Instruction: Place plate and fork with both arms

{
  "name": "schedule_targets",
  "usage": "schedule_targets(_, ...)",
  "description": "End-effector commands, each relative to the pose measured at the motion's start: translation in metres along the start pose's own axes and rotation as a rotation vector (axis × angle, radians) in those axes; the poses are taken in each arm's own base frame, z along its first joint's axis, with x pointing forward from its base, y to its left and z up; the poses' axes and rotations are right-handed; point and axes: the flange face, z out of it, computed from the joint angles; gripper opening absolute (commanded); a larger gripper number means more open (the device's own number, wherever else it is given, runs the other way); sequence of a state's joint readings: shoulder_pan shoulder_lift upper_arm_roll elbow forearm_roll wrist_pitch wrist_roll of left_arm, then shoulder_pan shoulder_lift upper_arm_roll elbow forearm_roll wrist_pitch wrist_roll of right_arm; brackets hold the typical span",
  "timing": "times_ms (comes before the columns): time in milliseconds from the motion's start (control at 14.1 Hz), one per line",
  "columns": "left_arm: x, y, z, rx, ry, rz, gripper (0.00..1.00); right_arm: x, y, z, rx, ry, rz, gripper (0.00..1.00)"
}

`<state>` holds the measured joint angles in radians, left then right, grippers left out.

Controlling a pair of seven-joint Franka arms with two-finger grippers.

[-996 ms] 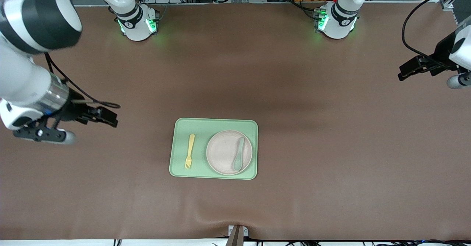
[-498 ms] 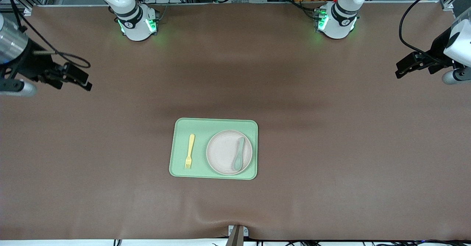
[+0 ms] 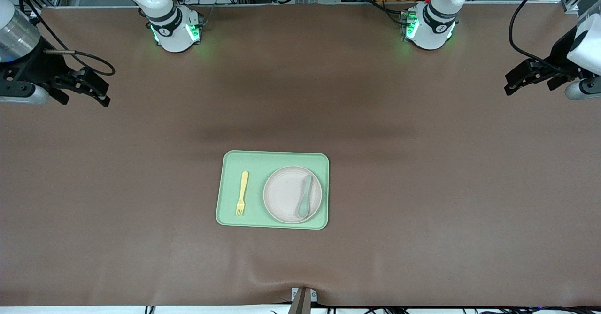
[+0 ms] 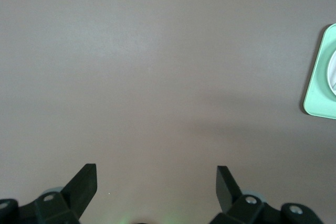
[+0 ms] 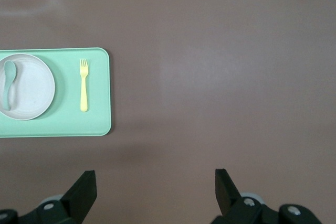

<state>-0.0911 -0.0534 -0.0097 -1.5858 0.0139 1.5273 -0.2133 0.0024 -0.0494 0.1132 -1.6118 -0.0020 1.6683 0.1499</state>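
Note:
The beige round plate (image 3: 292, 194) lies on the light-green tray (image 3: 272, 159) in the middle of the table, with a grey-green spoon (image 3: 304, 202) on it. The pale-yellow fork (image 3: 242, 193) lies on the tray beside the plate, toward the right arm's end. The right wrist view shows the plate (image 5: 31, 90), fork (image 5: 83, 84) and tray (image 5: 100, 124). My right gripper (image 3: 99, 91) (image 5: 155, 182) is open and empty, high over bare table at the right arm's end. My left gripper (image 3: 515, 83) (image 4: 156, 178) is open and empty over bare table at the left arm's end.
The brown table mat (image 3: 422, 187) spreads around the tray. The left wrist view shows only a corner of the tray (image 4: 320, 103). The arm bases (image 3: 173, 32) (image 3: 428, 30) stand at the table's edge farthest from the front camera.
My right arm has swung up and away from the tray toward its end of the table. My left gripper has drawn back slightly. The tray items have not moved.

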Motion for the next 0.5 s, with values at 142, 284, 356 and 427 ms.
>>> schedule_targets(142, -0.0043, -0.0007, -0.0123, 0.003, 0.015, 0.027, 1.00, 0.0399, 0.0079, -0.0051, 0.004, -0.018, -0.031, 1.00)
schedule_targets(284, -0.0043, -0.0006, -0.0116, 0.004, 0.014, 0.027, 1.00, 0.0382, 0.0055, -0.0064, 0.002, -0.021, -0.028, 1.00)
schedule_targets(356, -0.0043, -0.0007, -0.0123, 0.003, 0.015, 0.027, 1.00, 0.0374, 0.0056, -0.0052, 0.001, -0.029, -0.025, 1.00)
schedule_targets(427, -0.0043, -0.0006, -0.0116, 0.004, 0.014, 0.029, 1.00, 0.0366, 0.0076, -0.0030, -0.002, -0.041, -0.030, 1.00)
